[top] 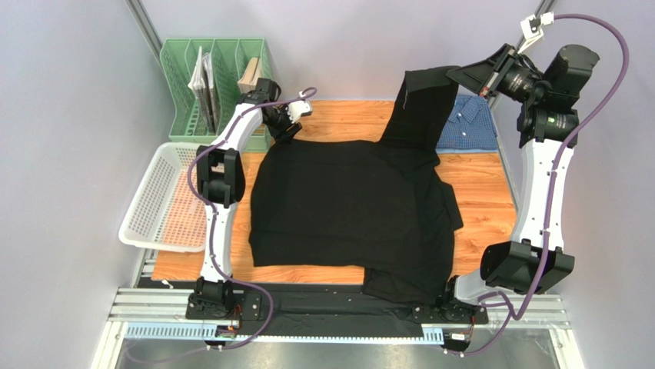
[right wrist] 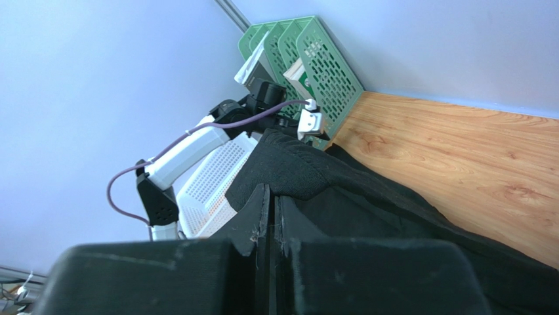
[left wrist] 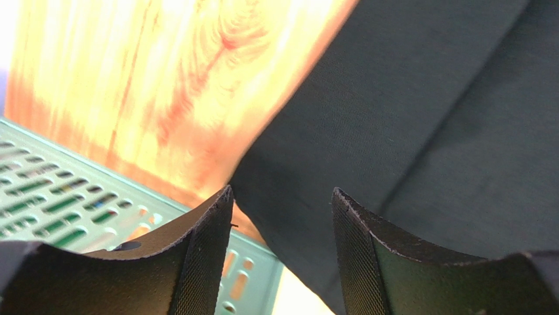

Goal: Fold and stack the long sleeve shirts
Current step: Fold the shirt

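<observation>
Seen from above, the black shirt (top: 346,207) is lying spread open over the table (top: 484,184), its near edge hanging over the front. The right pincer (top: 460,74) is pinching a long flap of it, probably a sleeve, and holding it up off the wood. The blue shirt (top: 467,123) is lying just beneath that pincer, partly hidden by the raised cloth. The left pincer (top: 283,129) is hovering at the shirt's far left corner, with a green rack (top: 219,77) just behind it and a white basket (top: 161,200) off to its outer side. In the left wrist view, the left pincer (left wrist: 282,197) is standing fairly wide with nothing between its fingers. The black shirt (left wrist: 407,118) is lying just ahead of it on the table (left wrist: 164,85). In the right wrist view, the right pincer (right wrist: 270,197) is clamping shut on the black shirt (right wrist: 341,197), which is draping away ahead of it. By my reading the job is only starting: only the blue shirt is folded and nothing is stacked.
</observation>
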